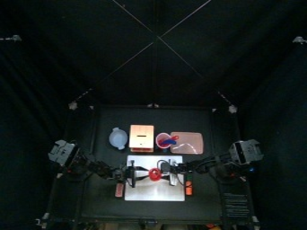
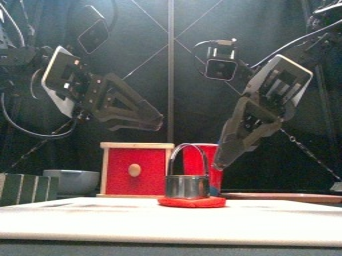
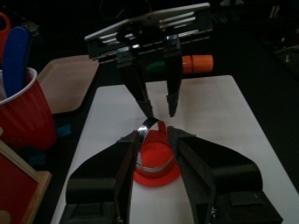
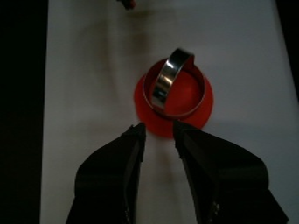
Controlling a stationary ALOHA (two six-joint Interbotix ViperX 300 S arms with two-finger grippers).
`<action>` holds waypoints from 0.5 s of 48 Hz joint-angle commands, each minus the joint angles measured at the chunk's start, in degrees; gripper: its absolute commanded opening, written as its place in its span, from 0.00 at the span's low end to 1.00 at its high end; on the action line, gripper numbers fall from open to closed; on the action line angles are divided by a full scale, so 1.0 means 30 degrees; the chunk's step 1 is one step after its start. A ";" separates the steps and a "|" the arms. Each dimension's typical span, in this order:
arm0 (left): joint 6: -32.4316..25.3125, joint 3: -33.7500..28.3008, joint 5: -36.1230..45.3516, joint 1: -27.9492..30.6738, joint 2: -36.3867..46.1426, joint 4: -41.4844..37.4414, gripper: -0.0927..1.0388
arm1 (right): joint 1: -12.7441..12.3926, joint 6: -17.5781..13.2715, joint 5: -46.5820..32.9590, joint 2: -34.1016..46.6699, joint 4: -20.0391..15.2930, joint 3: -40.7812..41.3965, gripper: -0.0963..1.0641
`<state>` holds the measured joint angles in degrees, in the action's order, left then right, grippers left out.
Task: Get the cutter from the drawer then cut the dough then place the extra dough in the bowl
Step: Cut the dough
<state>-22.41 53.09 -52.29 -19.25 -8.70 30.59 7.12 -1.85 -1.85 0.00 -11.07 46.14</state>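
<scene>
Cutter (image 2: pixel 191 186) on dough (image 2: pixel 191 202), left end effector (image 3: pixel 158 138) and right end effector (image 4: pixel 160 128) open nearby, box (image 2: pixel 135 170), cup (image 3: pixel 26 109) behind.

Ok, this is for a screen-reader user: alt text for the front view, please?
A round metal cutter with a flat band handle stands on a red dough disc on the white board, the right gripper hanging close beside it. The left gripper hovers higher up, and a wooden box with a red front stands behind.

flat red dough disc (image 2: pixel 191 201); shiny silver round metal cutter (image 2: pixel 190 186); plain white cutting board (image 2: pixel 267 212); pale wooden box (image 2: pixel 136 146), red drawer front (image 2: pixel 150 165); blue-grey bowl (image 1: pixel 117 137); pink tray (image 1: pixel 195 142).
</scene>
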 commanded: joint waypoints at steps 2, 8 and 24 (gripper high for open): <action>-0.0439 0.0205 0.0293 0.0527 -0.0176 0.0088 0.73 | -0.0059 -0.0059 0.1641 -0.1348 -0.0615 -0.0732 0.71; -0.0879 0.0234 0.0879 0.1230 -0.0850 0.0352 0.71 | -0.0381 -0.0088 0.3574 -0.1729 -0.1289 -0.1582 0.71; -0.1406 -0.0703 0.2227 0.1963 -0.1641 0.0381 0.58 | -0.1436 -0.0088 0.8994 -0.1143 -0.1406 -0.4658 0.71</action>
<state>-26.46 52.29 -46.05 -13.71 -14.06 31.82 3.69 -2.20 23.12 -3.08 -15.29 35.07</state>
